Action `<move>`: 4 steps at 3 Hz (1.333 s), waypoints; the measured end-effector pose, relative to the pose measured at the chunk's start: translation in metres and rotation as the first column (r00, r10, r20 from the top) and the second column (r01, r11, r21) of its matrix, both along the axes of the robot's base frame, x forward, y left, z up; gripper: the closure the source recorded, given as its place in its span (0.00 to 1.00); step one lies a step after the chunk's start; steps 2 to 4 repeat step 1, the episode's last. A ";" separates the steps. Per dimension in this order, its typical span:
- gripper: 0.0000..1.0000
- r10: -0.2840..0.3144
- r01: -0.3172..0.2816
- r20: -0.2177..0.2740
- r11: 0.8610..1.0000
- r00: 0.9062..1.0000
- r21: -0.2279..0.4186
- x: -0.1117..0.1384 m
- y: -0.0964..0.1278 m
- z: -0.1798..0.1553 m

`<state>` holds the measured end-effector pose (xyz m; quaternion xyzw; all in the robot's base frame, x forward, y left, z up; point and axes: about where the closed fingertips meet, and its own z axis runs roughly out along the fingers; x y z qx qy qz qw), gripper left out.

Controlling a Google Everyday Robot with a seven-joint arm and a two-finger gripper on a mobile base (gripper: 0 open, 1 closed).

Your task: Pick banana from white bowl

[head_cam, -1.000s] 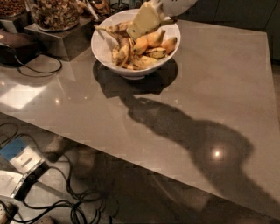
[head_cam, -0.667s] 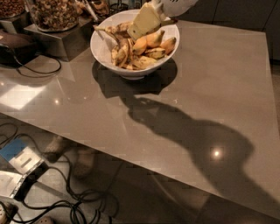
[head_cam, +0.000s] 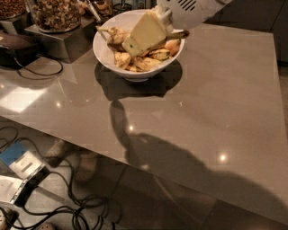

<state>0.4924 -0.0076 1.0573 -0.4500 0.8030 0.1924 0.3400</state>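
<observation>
The white bowl [head_cam: 135, 74] stands at the far side of the grey table [head_cam: 216, 103], left of the middle. It holds a pile of brown-spotted yellow bananas [head_cam: 148, 63], and one banana end [head_cam: 179, 34] pokes up over the right rim. My gripper [head_cam: 143, 35], pale yellow on a white arm that comes in from the top right, hangs over the bowl, above the bananas. It hides the middle of the pile.
Glass jars of nuts [head_cam: 56, 13] stand on a metal stand [head_cam: 67, 42] just left of the bowl. A dark device with a cable [head_cam: 18, 45] lies at the table's left edge. Cables and boxes [head_cam: 22, 170] lie on the floor in front.
My gripper has moved sideways above the bowl. The bowl has stayed in place.
</observation>
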 end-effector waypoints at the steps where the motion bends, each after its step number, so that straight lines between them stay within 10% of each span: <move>1: 1.00 0.000 0.000 0.000 1.000 1.000 0.000 0.000 0.000 0.000; 4: 1.00 0.000 0.000 0.000 1.000 1.000 0.000 0.000 0.000 0.000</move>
